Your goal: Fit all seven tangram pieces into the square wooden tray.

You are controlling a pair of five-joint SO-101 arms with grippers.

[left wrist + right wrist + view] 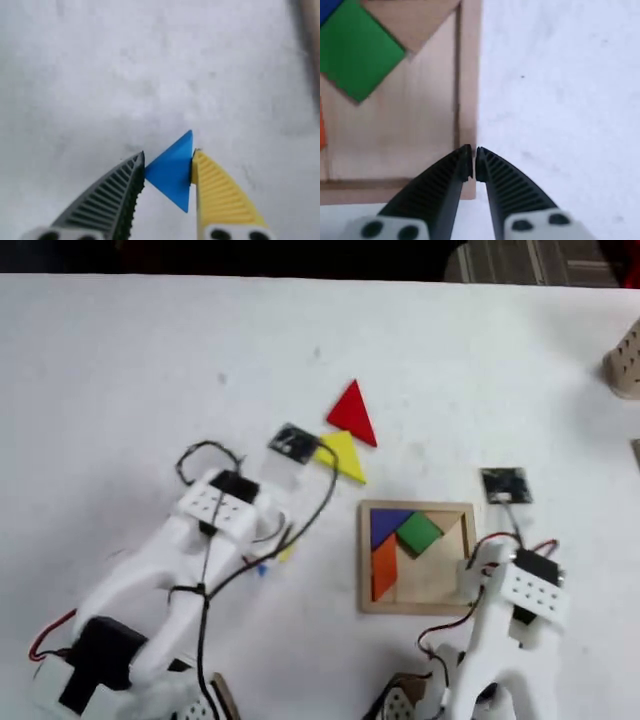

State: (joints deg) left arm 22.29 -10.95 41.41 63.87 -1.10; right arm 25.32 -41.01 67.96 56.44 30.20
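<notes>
The square wooden tray (417,603) lies right of centre and holds a blue piece (388,524), a green square (421,533) and an orange piece (384,568). A red triangle (352,412) and a yellow triangle (343,455) lie on the table beyond it. My left gripper (272,560) is left of the tray, low over the table. Its grey and yellow fingers are shut on a small blue triangle (172,172). My right gripper (473,152) is shut, its tips right over the tray's right rim (469,75) near the front corner. The green square (355,50) lies inside that rim.
The white table (120,370) is bare to the left and at the back. A beige perforated object (625,360) stands at the far right edge. The arms' bases and cables fill the front edge.
</notes>
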